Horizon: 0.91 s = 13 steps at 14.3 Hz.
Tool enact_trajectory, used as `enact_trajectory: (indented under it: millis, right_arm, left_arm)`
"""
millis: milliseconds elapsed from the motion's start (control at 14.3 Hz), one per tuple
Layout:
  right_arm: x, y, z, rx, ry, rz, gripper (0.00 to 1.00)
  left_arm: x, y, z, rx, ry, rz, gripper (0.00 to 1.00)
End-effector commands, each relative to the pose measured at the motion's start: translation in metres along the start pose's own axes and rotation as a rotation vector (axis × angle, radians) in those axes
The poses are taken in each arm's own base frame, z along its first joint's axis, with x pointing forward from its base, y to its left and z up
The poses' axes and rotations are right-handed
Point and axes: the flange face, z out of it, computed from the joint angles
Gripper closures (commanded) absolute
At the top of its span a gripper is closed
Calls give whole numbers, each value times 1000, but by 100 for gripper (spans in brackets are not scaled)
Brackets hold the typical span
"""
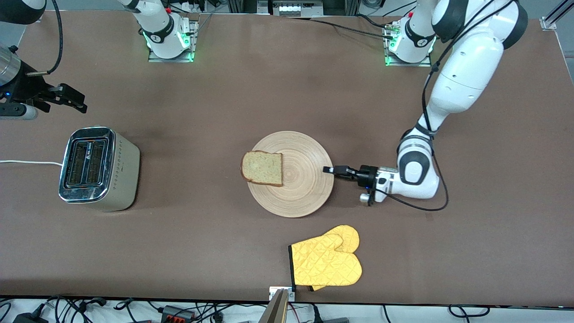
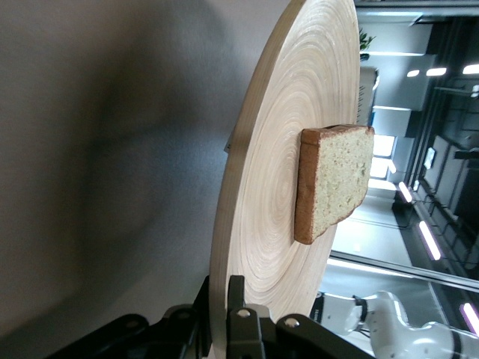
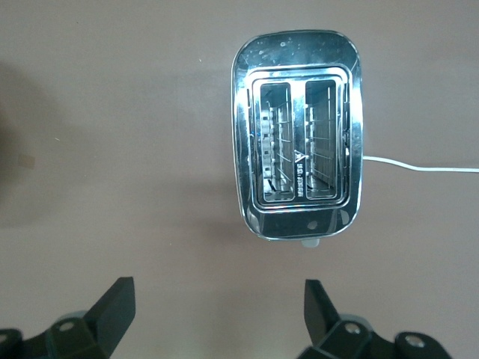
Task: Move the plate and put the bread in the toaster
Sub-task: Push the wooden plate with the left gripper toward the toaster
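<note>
Plate (image 1: pixel 293 179) is held up off the table by the left claw, over mid-worktop (image 1: pixel 269 89). Bread (image 1: pixel 263 168) rests on the plate's edge toward the right arm's end, overhanging the rim slightly. Left claw (image 1: pixel 328 170) is low at the plate's rim on the left arm's side; in the left wrist view its fingers (image 2: pixel 238 329) pinch the plate's edge. Toaster (image 1: pixel 96 168) stands upright toward the right arm's end, both slots empty, white cord (image 1: pixel 27 162) trailing off. Right claw (image 1: pixel 67 98) hangs spread above the worktop beside the toaster. Yellow oven mitt (image 1: pixel 327 262) lies nearer the front camera than the plate.
</note>
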Motion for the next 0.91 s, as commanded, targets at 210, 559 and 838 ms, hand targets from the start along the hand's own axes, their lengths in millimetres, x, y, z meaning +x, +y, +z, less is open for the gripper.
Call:
enact_trajectory:
  millis: [210,559,838]
  right_arm:
    - [18,-50,39,-1,-61,-78,0]
    - [47,-99,107,69,-109,-121,0]
    - [62,-139,153,210,-127,-94,0]
  left_arm:
    - [0,11,42,22,9,3,98]
    - [-4,16,77,77,41,11,97]
    - [2,23,73,77,51,-7,70]
